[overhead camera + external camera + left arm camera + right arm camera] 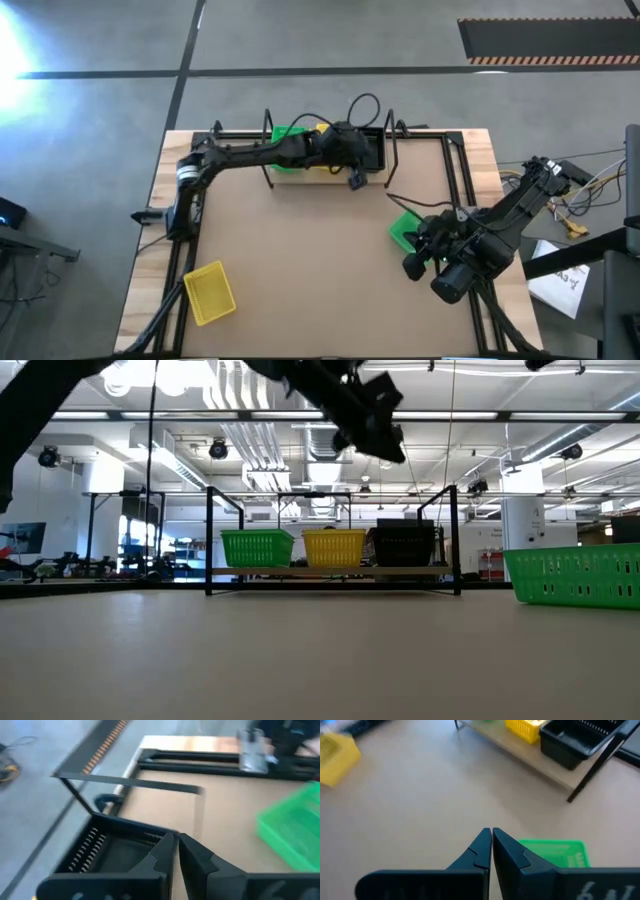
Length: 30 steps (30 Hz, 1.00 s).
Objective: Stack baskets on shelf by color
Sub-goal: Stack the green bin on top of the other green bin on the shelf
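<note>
While the left gripper (176, 851), closed and empty, hovers over the black perforated plastic basket (107, 855) on the wooden shelf (520, 755), descending seemingly risks knocking it; right gripper (491, 845) closed, empty

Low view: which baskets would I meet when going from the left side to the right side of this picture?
Green basket on the shelf → yellow basket on the shelf → black basket on the shelf → green basket on the table, nearer the camera at the right edge.

Bright overhead lamps; glare top-left; blurred wrist views.
</note>
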{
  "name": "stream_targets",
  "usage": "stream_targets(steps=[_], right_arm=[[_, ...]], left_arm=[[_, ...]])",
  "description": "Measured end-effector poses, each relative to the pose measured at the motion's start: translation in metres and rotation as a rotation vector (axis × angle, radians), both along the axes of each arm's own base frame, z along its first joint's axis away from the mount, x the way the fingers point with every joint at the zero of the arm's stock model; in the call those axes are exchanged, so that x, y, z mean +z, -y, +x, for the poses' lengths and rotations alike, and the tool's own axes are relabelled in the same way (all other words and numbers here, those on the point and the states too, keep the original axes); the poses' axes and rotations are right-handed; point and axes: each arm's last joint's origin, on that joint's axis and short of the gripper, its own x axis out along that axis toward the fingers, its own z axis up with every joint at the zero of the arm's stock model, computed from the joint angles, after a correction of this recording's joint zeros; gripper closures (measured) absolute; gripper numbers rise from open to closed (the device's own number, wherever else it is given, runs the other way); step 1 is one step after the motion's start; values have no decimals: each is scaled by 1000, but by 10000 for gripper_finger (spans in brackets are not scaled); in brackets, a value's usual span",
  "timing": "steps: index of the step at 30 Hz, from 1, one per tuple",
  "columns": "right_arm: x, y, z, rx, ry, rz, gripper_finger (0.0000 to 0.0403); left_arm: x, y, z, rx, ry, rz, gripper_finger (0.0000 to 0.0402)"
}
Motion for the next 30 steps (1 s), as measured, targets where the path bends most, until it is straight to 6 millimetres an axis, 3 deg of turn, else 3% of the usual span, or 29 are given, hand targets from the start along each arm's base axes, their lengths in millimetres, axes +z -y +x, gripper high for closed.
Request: stream_targets(steps=[8, 13, 17, 21, 30], right_arm=[[-35, 12, -19, 176, -409, -16, 393], [-57, 22, -38, 442, -586, 69, 381], [-77, 31, -52, 611, -659, 129, 347], [-94, 38, -60, 724, -724, 56, 304], [-124, 32, -52, 974, -846, -137, 240]], left_arm=[[49, 62, -55, -89, -149, -73, 389], [49, 98, -80, -60, -200, -224, 389], [38, 124, -99, -19, -215, -346, 389], [7, 152, -112, 52, -260, -459, 389], [-50, 210, -126, 134, -154, -731, 389]])
